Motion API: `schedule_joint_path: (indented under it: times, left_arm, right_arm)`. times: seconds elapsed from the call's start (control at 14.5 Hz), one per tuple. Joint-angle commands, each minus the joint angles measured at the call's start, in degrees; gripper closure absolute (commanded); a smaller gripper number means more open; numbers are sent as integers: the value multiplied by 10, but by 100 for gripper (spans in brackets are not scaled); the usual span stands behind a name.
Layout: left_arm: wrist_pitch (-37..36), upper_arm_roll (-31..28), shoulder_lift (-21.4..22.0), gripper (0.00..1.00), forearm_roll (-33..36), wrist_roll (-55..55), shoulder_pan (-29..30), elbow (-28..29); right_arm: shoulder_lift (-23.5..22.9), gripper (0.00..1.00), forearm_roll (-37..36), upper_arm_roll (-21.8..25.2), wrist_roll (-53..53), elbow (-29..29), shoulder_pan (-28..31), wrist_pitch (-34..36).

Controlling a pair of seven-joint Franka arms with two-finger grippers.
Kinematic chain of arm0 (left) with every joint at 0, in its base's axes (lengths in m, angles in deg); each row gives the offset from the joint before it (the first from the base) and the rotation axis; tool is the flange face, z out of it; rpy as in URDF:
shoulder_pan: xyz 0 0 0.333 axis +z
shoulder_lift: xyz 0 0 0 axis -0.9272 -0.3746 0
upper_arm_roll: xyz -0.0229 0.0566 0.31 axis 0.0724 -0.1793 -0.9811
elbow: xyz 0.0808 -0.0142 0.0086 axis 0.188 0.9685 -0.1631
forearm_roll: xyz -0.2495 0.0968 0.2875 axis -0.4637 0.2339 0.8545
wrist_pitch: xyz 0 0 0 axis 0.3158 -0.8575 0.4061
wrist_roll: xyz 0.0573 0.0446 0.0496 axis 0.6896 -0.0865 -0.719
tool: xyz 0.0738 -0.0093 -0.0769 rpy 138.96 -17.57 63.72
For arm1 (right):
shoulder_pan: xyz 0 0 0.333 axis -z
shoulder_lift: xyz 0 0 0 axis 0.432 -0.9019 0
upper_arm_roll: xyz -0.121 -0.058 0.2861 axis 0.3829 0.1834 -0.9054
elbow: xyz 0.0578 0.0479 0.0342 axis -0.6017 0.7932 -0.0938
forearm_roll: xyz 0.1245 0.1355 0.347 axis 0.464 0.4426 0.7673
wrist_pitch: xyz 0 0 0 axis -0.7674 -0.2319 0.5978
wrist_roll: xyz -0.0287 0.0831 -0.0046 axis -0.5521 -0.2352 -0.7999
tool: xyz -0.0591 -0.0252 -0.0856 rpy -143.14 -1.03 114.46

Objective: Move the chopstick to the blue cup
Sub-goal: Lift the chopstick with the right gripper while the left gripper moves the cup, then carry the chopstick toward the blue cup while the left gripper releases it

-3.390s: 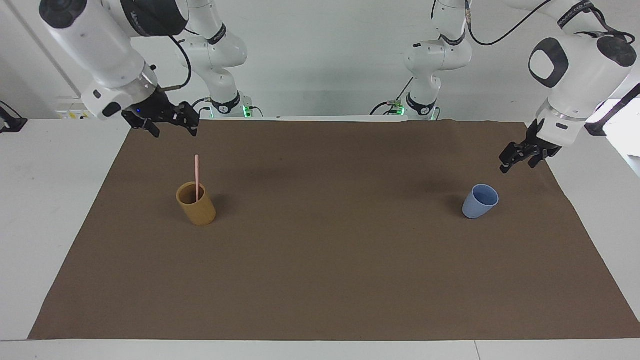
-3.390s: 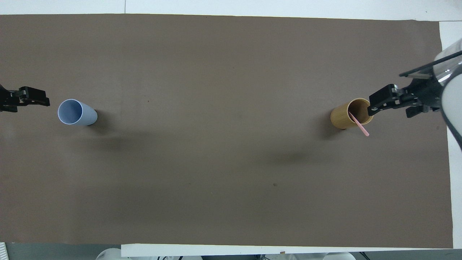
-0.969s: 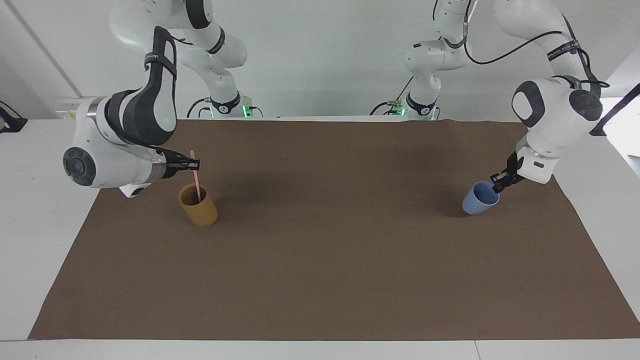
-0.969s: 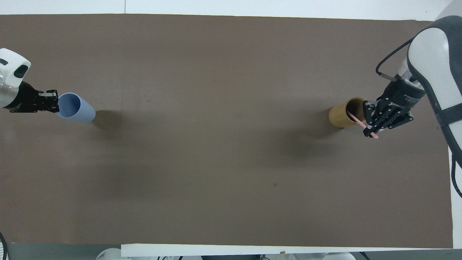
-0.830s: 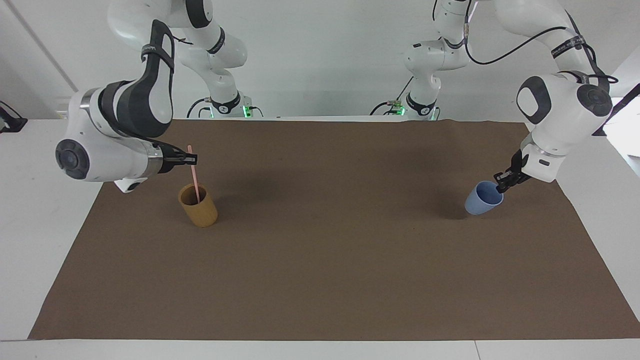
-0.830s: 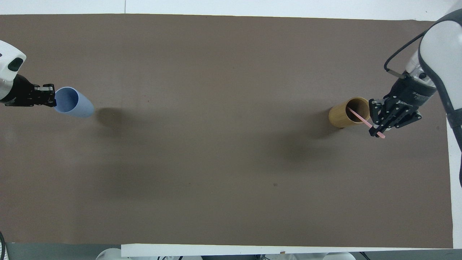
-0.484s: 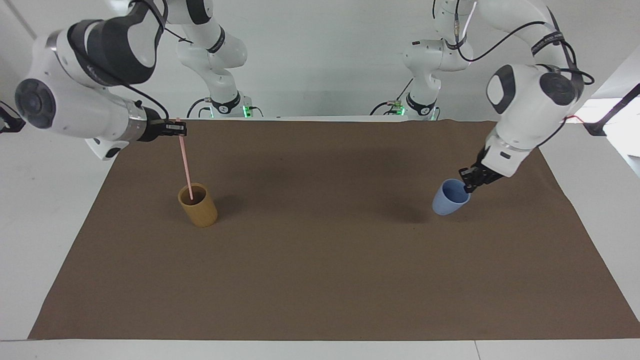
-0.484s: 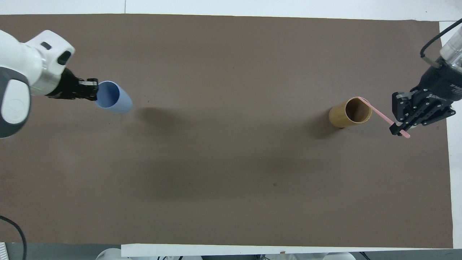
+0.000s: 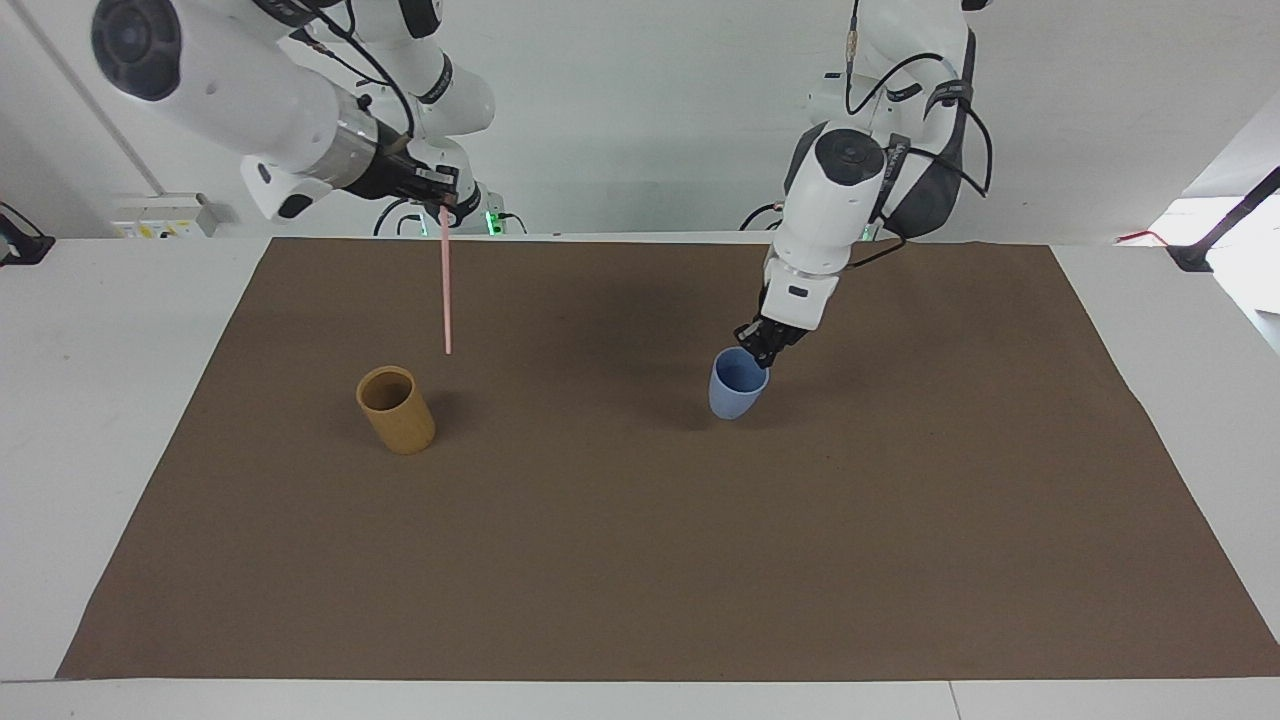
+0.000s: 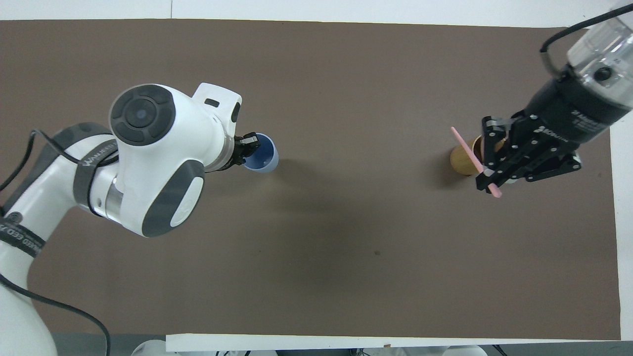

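My right gripper (image 9: 443, 200) is shut on the top end of the pale pink chopstick (image 9: 446, 290). The stick hangs at a slant, fully out of the tan cup (image 9: 395, 410), with its tip over the mat just farther from the robots than that cup. In the overhead view this gripper (image 10: 487, 178) and the stick (image 10: 465, 146) partly cover the tan cup (image 10: 460, 160). My left gripper (image 9: 758, 350) is shut on the rim of the light blue cup (image 9: 738, 385) and holds it upright at mid-table. I cannot tell if it touches the mat. It also shows in the overhead view (image 10: 262, 159) at the left gripper (image 10: 248, 146).
A brown mat (image 9: 640, 550) covers most of the white table. Apart from the two cups nothing stands on it. The left arm's big white elbow (image 10: 148, 158) hangs over the mat at the left arm's end.
The right gripper has lifted the chopstick clear of the tan cup and moved it toward the middle. The left gripper has carried the blue cup from the left arm's end to mid-table.
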Motion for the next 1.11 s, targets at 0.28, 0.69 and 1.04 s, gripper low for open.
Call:
schedule_joint_path:
  times: [0.28, 0.69, 1.04]
  left_arm:
    - [51, -7, -22, 100, 4, -50, -39, 19]
    - [54, -7, -21, 0, 3, -50, -38, 26]
    - [18, -14, -14, 0, -2, -47, -21, -30]
  right_arm:
    - [10, 100, 102, -8, 101, 26, 3, -58]
    - [86, 100, 233, -7, 135, 194, 74, -141]
    - [106, 100, 253, -9, 151, 238, 53, -198]
